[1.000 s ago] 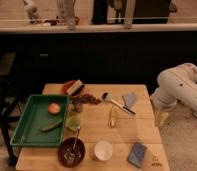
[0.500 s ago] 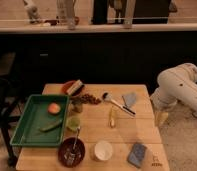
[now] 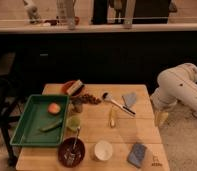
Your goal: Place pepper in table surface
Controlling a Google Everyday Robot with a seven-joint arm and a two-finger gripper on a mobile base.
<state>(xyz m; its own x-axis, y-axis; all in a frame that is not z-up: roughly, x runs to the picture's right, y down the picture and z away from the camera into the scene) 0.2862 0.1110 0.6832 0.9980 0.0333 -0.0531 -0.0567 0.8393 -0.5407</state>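
The green pepper (image 3: 52,125) lies slanted in the green tray (image 3: 27,131) on the left of the tan wooden table (image 3: 132,131), below an orange round fruit (image 3: 54,108). A small light-green cup (image 3: 73,123) stands just right of the tray. A thin yellowish stick (image 3: 111,118) lies at mid-table. My white arm (image 3: 182,89) hangs off the table's right edge. My gripper (image 3: 161,118) points down beside that edge, far from the pepper and holding nothing I can see.
A dark bowl with a utensil (image 3: 71,150), a white cup (image 3: 103,150) and a blue sponge (image 3: 137,154) sit along the front. A plate (image 3: 72,88), brown snacks (image 3: 88,99), a spoon (image 3: 117,103) and a blue packet (image 3: 129,99) sit at the back.
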